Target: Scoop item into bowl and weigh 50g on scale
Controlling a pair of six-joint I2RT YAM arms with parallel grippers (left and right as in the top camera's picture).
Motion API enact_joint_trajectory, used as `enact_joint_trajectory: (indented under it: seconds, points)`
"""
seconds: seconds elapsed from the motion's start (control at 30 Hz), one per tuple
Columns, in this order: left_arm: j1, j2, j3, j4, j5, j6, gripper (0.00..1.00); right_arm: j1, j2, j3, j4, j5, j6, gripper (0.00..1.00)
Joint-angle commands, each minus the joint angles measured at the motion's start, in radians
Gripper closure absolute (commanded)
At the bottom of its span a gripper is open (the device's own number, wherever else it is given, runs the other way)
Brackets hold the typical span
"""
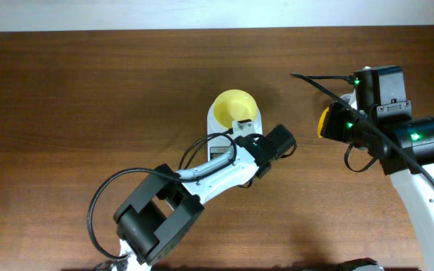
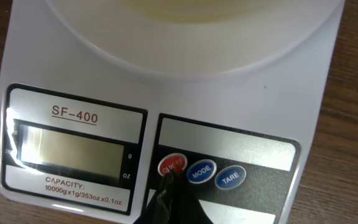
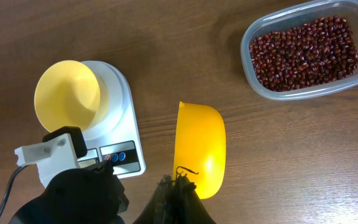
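- The left arm (image 1: pixel 202 177) reaches over the front of the scale (image 3: pixel 120 99). Its tool (image 2: pixel 168 190), clenched and empty, has its tip on the red button (image 2: pixel 172 165). A hard or slanted press could shove the scale or catch the blue buttons (image 2: pixel 201 172) just beside it.
- The bowl (image 3: pixel 67 93) sits empty on the scale, and a jolt could slide it off-centre.
- The left arm above the scale would likely block pouring.
- The beans (image 3: pixel 303 50) lie in a clear tub (image 3: pixel 291 94), well apart from the scale.
- The right tool (image 3: pixel 176 186) is clenched on an empty scoop (image 3: pixel 201 146), between the scale and the tub.
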Motion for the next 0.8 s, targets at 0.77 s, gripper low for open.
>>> enact_joint_trajectory:
  seconds: [0.77]
  points:
    - [-0.005, -0.111, -0.013, -0.015, -0.030, -0.014, 1.00, 0.003, -0.012, 0.021, -0.012, 0.013, -0.010, 0.96]
